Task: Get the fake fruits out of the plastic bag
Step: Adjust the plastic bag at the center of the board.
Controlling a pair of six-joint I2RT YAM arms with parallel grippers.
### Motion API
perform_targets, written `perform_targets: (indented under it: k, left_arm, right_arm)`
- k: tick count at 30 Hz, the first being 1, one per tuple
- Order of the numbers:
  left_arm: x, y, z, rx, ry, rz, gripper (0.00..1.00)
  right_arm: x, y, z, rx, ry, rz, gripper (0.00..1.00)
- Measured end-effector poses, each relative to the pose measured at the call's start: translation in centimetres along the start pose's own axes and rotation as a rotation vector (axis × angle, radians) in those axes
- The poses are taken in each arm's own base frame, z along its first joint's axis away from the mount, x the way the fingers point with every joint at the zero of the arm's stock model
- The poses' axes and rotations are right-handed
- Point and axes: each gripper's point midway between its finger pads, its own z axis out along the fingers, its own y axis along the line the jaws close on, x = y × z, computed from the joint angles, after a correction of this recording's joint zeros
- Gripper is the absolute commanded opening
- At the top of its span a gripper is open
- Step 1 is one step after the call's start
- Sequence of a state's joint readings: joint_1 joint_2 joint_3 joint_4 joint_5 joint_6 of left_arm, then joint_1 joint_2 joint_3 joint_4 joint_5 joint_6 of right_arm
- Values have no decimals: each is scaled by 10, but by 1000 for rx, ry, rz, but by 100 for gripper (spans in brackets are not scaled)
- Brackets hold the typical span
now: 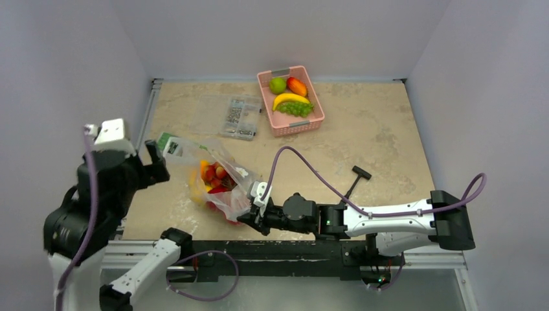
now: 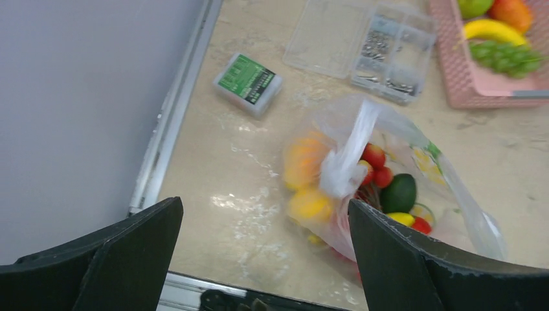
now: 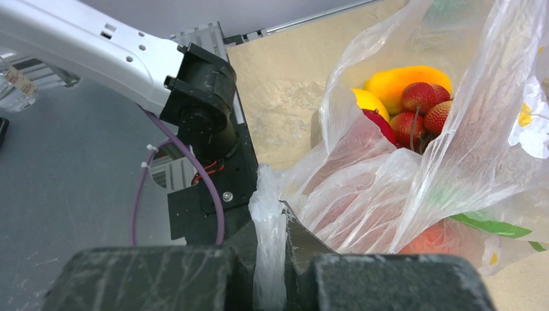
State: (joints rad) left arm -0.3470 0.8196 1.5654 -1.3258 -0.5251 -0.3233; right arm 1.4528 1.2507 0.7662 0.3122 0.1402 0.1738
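Note:
The plastic bag (image 1: 223,188) lies crumpled at the table's near left, with the fake fruits (image 1: 213,173) inside it. In the left wrist view the bag (image 2: 349,155) holds red fruits (image 2: 375,157), a dark green one (image 2: 398,192) and orange-yellow ones (image 2: 303,159). My left gripper (image 1: 158,163) is open and empty at the bag's left end; in its own view the gripper (image 2: 264,206) has jaws spread wide. My right gripper (image 1: 249,212) is shut on a bunched edge of the bag (image 3: 268,240) at its near right side. Red berries (image 3: 421,97) and an orange-yellow fruit (image 3: 398,79) show through the bag's mouth.
A pink basket (image 1: 267,107) at the back holds a banana, green grapes and two round fruits. A flat clear case of parts (image 1: 241,118) lies left of it. A small green box (image 2: 249,83) sits behind the bag. A black T-shaped tool (image 1: 356,180) lies right of centre.

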Motion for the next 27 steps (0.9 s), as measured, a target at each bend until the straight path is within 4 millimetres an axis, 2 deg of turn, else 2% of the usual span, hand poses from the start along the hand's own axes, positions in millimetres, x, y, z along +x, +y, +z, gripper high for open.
perform_targets:
  k: [3, 5, 10, 14, 18, 24, 27]
  left_arm:
    - [15, 7, -36, 111, -69, -118, 100]
    - [26, 5, -52, 189, -87, -176, 100]
    - [63, -23, -60, 369, -3, -246, 99]
    - [103, -52, -43, 443, 156, -277, 97]
    - [139, -78, -11, 448, 308, -304, 96]
    - [150, -97, 32, 381, 360, -349, 89]
    - [157, -102, 54, 331, 382, -348, 76]
  right_arm:
    - [0, 0, 0, -2, 0, 1, 0]
    - [0, 0, 0, -2, 0, 1, 0]
    - [0, 0, 0, -1, 0, 1, 0]
    - [0, 0, 0, -1, 1, 1, 0]
    - [0, 0, 0, -1, 2, 1, 0]
    - [2, 0, 0, 0, 7, 1, 0]
    - [3, 0, -1, 0, 13, -1, 0]
